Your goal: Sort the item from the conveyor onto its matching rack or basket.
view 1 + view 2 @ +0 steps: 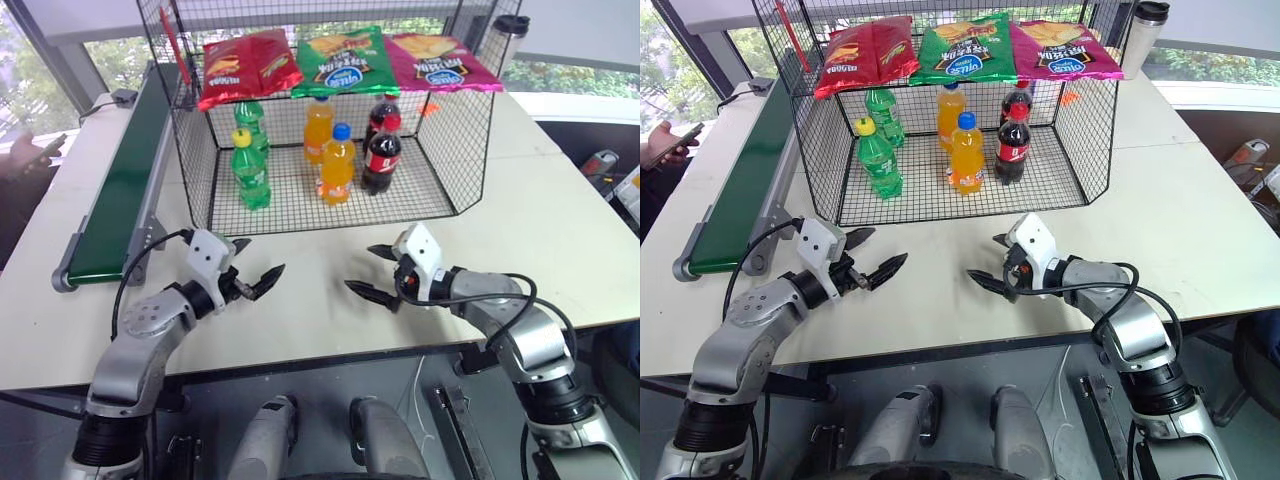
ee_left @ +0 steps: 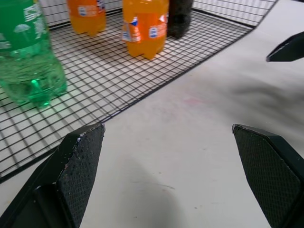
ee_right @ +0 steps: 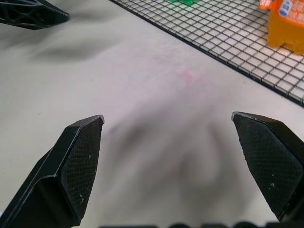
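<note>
The item, a blue-capped orange soda bottle (image 1: 338,165), stands upright on the mesh floor of the black wire rack (image 1: 290,208), near its open front; it is also in the left wrist view (image 2: 145,28). The dark green conveyor (image 1: 125,185) runs along the table's left side with nothing on its belt. My left gripper (image 1: 262,256) hovers open over the white table in front of the rack, holding nothing. My right gripper (image 1: 359,268) faces it from the right, also open and empty. Both are well short of the rack's front edge.
Inside the rack stand two green bottles (image 1: 250,170), an orange bottle (image 1: 318,128) and two cola bottles (image 1: 382,150). Three chip bags (image 1: 345,60) lie on its top shelf. A tumbler (image 1: 1143,35) stands back right. A person's hand with a phone (image 1: 670,140) is at the far left.
</note>
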`<state>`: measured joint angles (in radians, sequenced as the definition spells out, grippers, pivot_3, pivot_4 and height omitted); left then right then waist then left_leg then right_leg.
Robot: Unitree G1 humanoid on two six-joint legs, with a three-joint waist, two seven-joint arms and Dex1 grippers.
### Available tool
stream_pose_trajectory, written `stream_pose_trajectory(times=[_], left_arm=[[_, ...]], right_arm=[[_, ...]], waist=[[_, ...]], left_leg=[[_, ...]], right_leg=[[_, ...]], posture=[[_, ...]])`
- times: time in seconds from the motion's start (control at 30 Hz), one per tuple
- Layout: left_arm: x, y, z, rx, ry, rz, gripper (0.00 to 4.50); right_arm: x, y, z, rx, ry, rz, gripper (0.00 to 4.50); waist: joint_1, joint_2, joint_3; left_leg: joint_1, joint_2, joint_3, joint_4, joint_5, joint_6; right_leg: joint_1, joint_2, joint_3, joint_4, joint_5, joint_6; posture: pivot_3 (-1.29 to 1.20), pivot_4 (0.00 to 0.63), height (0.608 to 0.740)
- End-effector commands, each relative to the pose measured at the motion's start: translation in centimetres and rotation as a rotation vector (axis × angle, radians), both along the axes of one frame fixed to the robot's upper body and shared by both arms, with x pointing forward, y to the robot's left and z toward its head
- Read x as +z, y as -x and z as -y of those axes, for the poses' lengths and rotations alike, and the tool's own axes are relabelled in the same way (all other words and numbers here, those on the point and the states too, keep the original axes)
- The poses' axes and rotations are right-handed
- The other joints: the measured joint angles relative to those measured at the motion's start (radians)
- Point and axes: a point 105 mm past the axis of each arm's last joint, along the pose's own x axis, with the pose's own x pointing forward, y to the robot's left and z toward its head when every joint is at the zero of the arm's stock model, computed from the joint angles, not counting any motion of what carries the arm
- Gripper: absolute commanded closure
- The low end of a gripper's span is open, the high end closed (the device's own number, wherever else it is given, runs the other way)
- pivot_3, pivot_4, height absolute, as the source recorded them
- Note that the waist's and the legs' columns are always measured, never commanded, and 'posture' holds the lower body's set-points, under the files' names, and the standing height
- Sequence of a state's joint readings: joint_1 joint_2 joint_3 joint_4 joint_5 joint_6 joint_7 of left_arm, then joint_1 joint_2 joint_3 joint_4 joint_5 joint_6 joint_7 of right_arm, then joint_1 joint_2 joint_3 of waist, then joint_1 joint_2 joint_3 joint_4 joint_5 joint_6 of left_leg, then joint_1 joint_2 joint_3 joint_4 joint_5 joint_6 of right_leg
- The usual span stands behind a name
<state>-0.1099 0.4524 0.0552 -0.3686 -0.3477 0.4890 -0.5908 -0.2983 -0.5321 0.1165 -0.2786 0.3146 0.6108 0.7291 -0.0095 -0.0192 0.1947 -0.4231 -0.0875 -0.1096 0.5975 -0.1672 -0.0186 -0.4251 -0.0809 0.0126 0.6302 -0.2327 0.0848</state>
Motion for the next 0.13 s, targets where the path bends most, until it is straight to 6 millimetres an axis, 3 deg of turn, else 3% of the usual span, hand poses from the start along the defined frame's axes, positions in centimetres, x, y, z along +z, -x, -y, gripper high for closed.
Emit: stream_pose_trajectory(times=[0.03, 0.13], left_arm=[[1.03, 0.44, 0.32, -0.030, -0.008, 0.055, 0.00], [0.82, 0.56, 0.41, -0.044, -0.028, 0.057, 0.00]], right_arm=[[0.97, -0.12, 0.38, -0.018, -0.005, 0.049, 0.03], [0.99, -0.10, 0.34, -0.023, -0.011, 0.047, 0.03]], waist=[[0.000, 0.000, 0.000], [0.000, 0.000, 0.000]], left_leg=[[0.000, 0.000, 0.000, 0.000, 0.000, 0.000], [0.000, 0.000, 0.000, 0.000, 0.000, 0.000]], right_leg=[[0.000, 0.000, 0.000, 0.000, 0.000, 0.000], [0.000, 0.000, 0.000, 0.000, 0.000, 0.000]], posture=[[0.00, 0.150, 0.739], [0.00, 0.150, 0.739]])
